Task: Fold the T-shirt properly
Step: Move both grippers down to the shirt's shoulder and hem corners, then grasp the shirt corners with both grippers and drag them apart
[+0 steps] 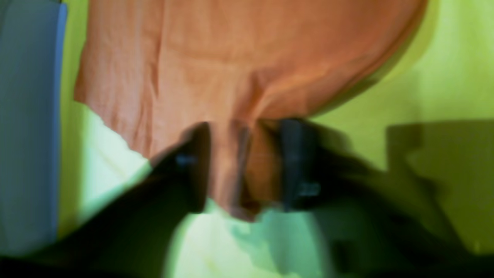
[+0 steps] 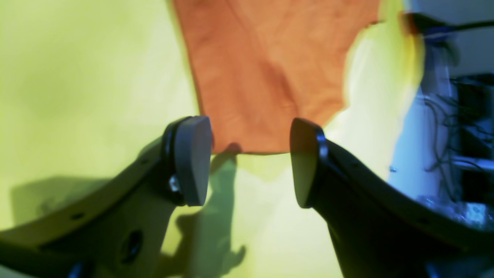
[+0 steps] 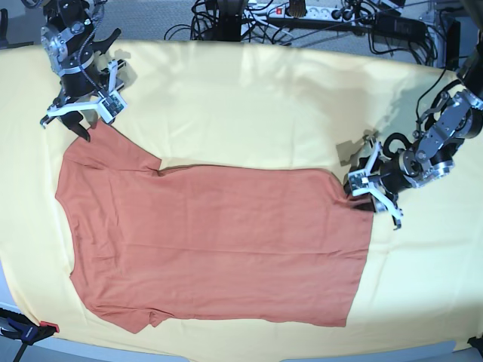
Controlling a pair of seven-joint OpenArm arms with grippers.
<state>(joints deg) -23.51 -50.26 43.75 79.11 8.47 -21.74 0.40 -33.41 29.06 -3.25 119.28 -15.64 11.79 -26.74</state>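
The soft, limp T-shirt (image 3: 211, 241) lies flat on the yellow cloth (image 3: 264, 113); left gripper (image 1: 245, 166) straddles 1 hem corner, grip uncertain, right gripper (image 2: 251, 162) gapes beside 1 sleeve, holding nothing.

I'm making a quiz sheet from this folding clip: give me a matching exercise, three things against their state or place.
Things:
1. T-shirt
2. left gripper
3. right gripper

States:
a. jaws open, nothing between them, just off a sleeve edge
b. spread flat on the yellow cloth
c. fabric bunched between its fingers at a bottom corner

Pairs: 1-b, 2-c, 3-a
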